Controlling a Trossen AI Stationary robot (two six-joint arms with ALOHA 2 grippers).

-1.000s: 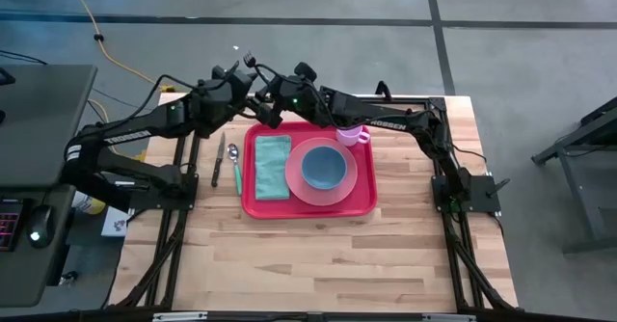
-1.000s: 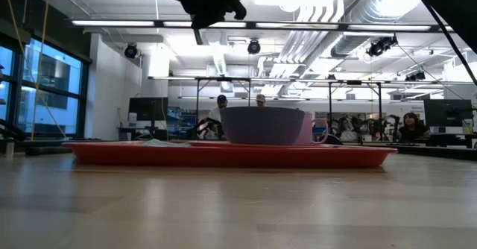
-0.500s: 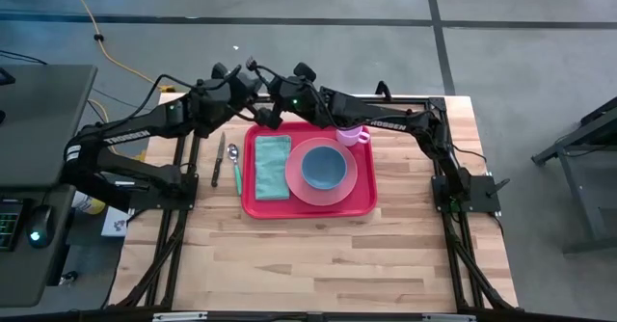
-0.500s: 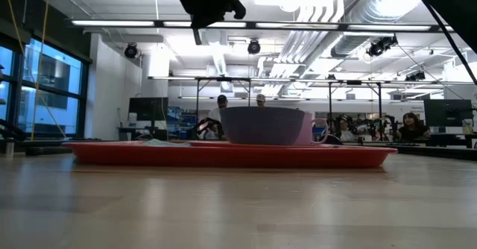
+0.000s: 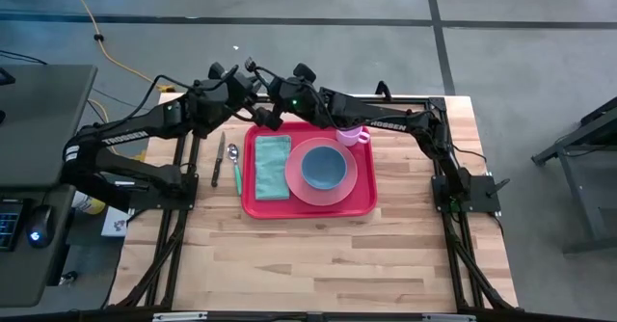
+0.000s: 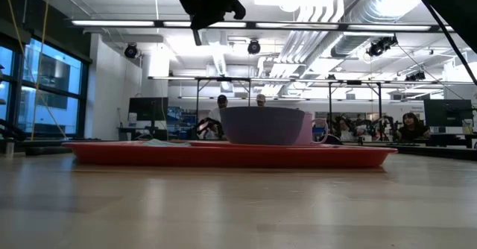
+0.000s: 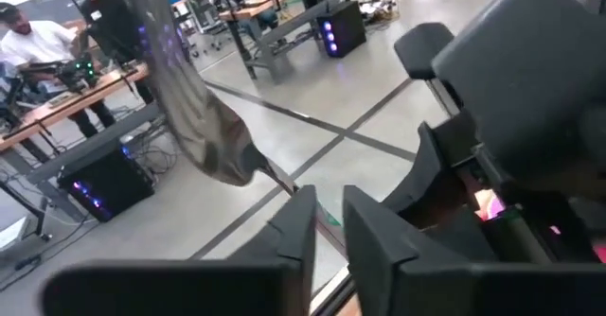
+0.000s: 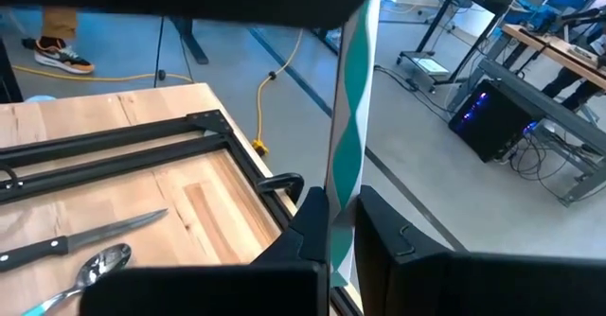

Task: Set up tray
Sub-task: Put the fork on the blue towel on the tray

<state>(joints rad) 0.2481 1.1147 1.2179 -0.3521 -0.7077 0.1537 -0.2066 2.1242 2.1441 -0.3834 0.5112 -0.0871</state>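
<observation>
The red tray [image 5: 362, 204] lies mid-table and holds a teal napkin [image 5: 273, 166], a pink plate [image 5: 294, 182] with a blue bowl [image 5: 324, 166], and a pink cup [image 5: 350, 134]. High over the tray's far left corner my two grippers meet on a fork with a teal handle [image 8: 348, 117] and a metal head [image 7: 204, 127]. Its tines [image 5: 249, 64] stick out toward the far edge. My right gripper [image 8: 343, 223] is shut on the handle. My left gripper [image 7: 329, 214] stands at the fork's neck with only a narrow gap between its fingers. My left gripper has the fork's thin metal neck [image 7: 284, 185] at its fingertips, which come almost level from the table's left. The neck lies against one fingertip [image 7: 301, 212]; whether the other touches it does not show. My right gripper pinches the teal handle [image 8: 341, 195] between its two fingers, which lie across it. They come almost level from the table's right. The fork is lifted clear of the table, and the handle rises past the fingers to the left gripper.
A knife [image 5: 219, 160] and a teal-handled spoon [image 5: 234, 163] lie side by side on the table left of the tray. The black arm frames run along the table's left and right sides. Bare wood lies between the tray and the near edge.
</observation>
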